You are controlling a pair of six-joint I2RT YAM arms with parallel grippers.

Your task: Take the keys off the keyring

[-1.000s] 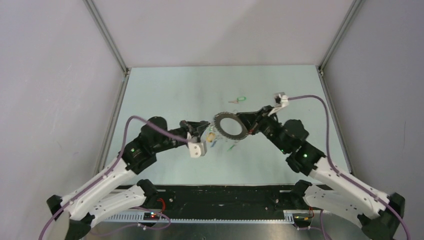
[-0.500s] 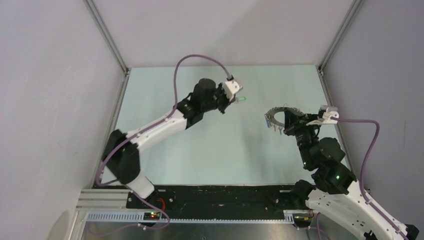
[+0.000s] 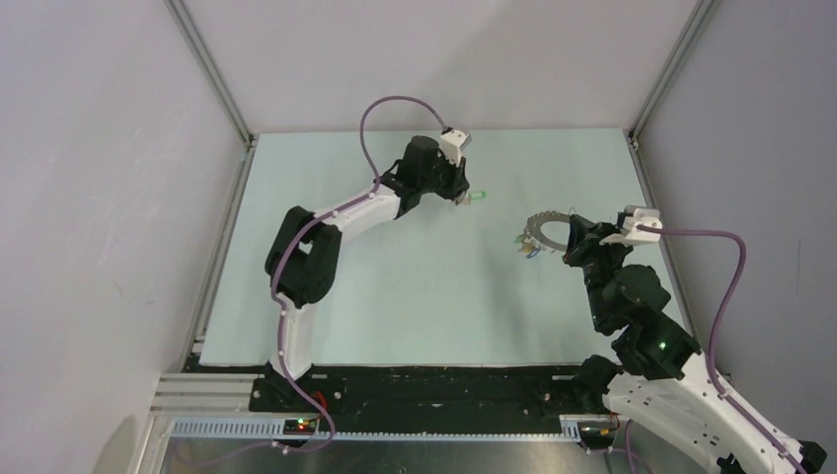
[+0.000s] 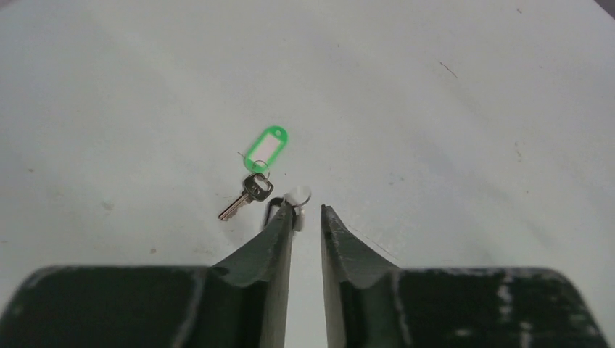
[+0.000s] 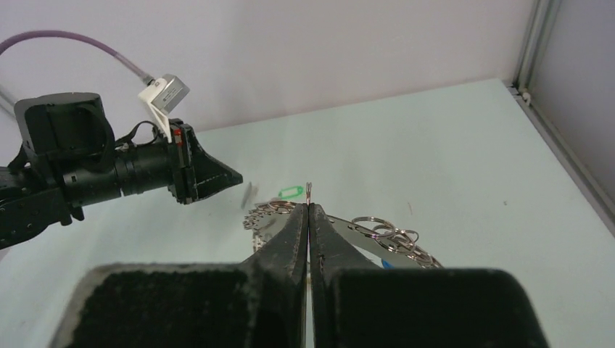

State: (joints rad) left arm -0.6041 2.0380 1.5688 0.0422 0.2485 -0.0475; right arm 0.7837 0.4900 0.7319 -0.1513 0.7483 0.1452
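Reaches farther across far bench (image 3: 395,296) with left hand (image 3: 462,193), elbow straighter than half second ago. Holds left fingers (image 4: 275,239) narrowly apart, tips well above green-tag key (image 4: 255,190) lying flat on bench. Pinches keyring (image 3: 546,227) with right hand (image 3: 570,235), fingers fully closed, at right side; keys (image 3: 533,249) dangling under ring.

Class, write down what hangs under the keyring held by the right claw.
Small split rings and green, yellow and blue keys show under the keyring. The rest hang close together left of the right claw, so other keys cannot be counted.
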